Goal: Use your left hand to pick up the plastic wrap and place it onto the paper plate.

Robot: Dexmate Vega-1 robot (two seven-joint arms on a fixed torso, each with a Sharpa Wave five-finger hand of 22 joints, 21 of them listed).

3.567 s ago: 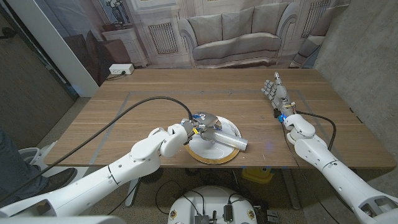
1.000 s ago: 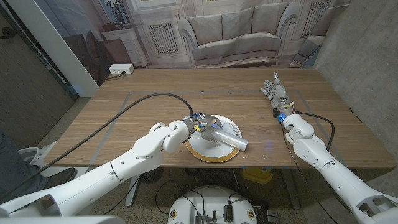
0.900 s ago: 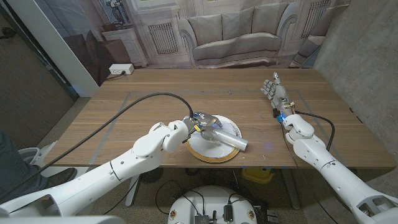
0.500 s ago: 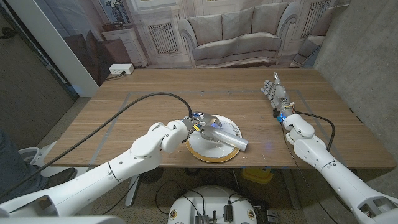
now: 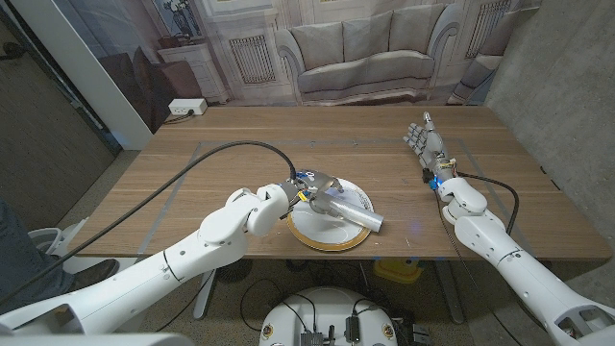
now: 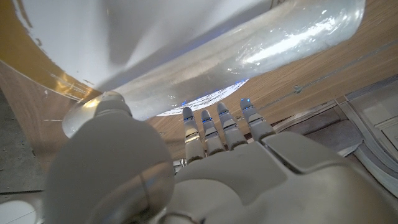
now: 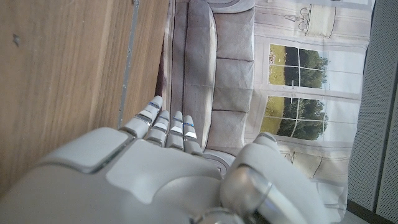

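We can't tell if the left hand (image 5: 306, 189) touches the plastic wrap (image 5: 348, 212); its own fingers hide the contact. Left part of paper plate (image 5: 332, 237) sits hidden under that hand

A wooden table (image 5: 240, 144) stands before a printed backdrop (image 5: 240, 48) that pictures a grey sofa (image 5: 362, 58), pale panelled walls and, to the sofa's left, a white cabinet. At the table's far left corner lies a white power strip (image 5: 186, 107), with a dark panel (image 5: 48, 135) left of the table and a grey wall (image 5: 567, 86) right of it. In the right wrist view the backdrop also pictures a window (image 7: 298, 93) with green trees in daylight.
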